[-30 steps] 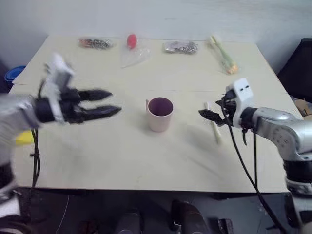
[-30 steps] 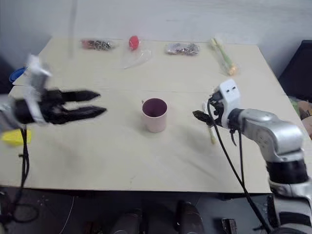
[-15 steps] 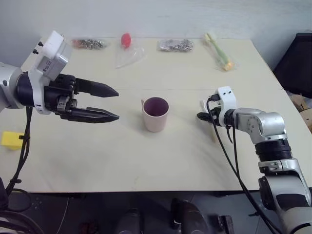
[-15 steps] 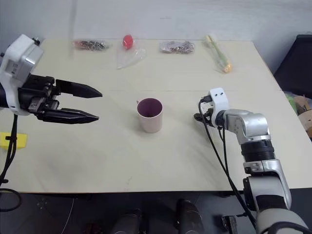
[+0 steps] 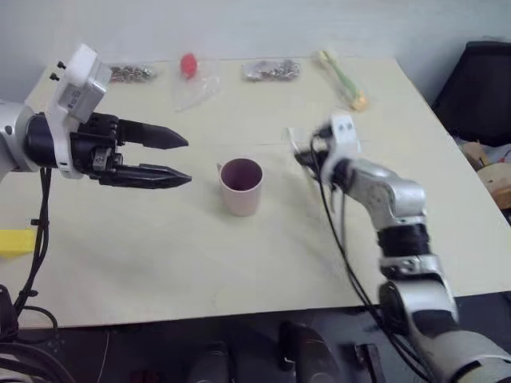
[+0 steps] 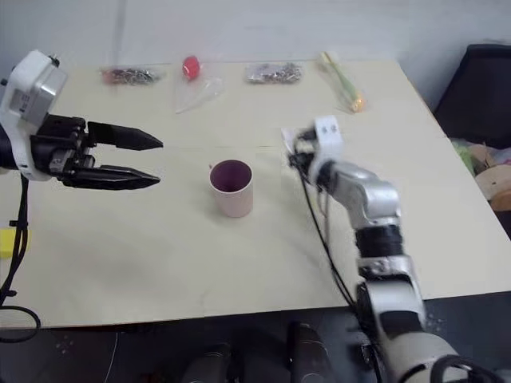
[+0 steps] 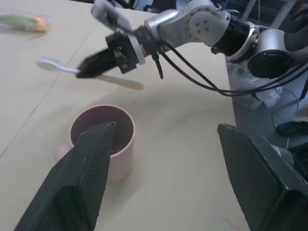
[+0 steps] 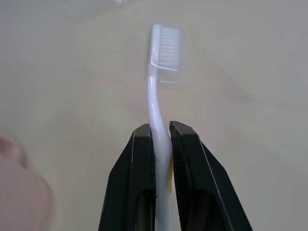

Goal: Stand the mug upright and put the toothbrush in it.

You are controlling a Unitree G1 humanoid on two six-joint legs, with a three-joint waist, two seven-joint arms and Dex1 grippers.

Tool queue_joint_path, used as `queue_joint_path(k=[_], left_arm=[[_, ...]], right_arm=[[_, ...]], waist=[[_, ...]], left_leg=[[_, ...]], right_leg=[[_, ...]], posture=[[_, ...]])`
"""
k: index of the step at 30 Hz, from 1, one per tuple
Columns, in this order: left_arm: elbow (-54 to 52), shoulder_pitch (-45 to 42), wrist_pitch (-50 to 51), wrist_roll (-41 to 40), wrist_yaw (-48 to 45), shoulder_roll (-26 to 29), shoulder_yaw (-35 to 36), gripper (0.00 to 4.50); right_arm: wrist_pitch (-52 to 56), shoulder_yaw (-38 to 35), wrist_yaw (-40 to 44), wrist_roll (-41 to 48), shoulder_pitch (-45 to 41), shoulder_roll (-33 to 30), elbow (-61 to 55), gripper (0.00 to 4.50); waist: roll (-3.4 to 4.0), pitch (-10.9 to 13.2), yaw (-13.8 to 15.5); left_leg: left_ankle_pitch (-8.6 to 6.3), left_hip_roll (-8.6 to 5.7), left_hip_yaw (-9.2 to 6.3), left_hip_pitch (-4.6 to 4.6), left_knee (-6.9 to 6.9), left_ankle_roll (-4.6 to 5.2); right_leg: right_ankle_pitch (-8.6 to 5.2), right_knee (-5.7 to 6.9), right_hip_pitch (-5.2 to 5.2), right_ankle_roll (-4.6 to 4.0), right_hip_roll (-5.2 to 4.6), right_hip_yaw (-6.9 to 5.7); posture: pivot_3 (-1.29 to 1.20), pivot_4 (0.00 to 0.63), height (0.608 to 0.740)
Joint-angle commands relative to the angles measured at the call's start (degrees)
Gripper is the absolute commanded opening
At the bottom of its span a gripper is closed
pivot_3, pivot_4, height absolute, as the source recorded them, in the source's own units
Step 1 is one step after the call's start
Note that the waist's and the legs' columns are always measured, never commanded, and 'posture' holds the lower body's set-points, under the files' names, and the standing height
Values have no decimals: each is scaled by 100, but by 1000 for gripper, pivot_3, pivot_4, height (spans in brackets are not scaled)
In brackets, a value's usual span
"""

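Toothbrush (image 8: pixel 155 103) right wrist view: clamped at mid-handle by right end effector (image 8: pixel 161 132), bristles ahead; light, slim, likely slippery | left wrist view: mug (image 7: pixel 103 142) upright between spread left end effector (image 7: pixel 166 144) fingers, untouched | head view: mug on bench (image 5: pixel 160 247), between both end effectors; stiff, graspable by wall.

Mug (image 5: pixel 240 186): pale pink, maroon inside. Toothbrush (image 8: pixel 160 103): white. Gripper fingers (image 8: pixel 139 180): black. Table (image 5: pixel 239 263): cream.
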Motion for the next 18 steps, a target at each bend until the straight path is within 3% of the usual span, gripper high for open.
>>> queue_joint_path(k=[1,9,13,18], left_arm=[[-32,122,-43,28,50,212,391,3596],[-282,463,-22,-58,247,261,715,3596],[-271,387,-99,-31,458,123,705,3596],[-224,380,-27,-115,537,96,778,3596]], right_arm=[[-328,-164,-42,351,-156,403,-457,157],[-680,46,-293,488,14,1458,-524,157],[-1461,448,-179,-78,234,1546,-292,157],[-1865,585,30,-233,643,1345,-791,1891]], waist=[[0,0,-14],[-3,-2,7],[-3,-2,-7],[-3,-1,-14]], left_leg=[[0,-1,0,-1,-2,0],[0,-21,-7,-19,10,1],[0,-17,1,-15,14,0],[0,-16,3,-14,13,0]], right_leg=[[-2,5,-1,-3,0,-8],[-2,23,2,-4,-16,-17],[-2,24,2,-4,-12,-11],[-3,24,1,-4,-10,-10]], posture=[[0,150,740],[0,150,740],[0,150,740],[0,150,740]])
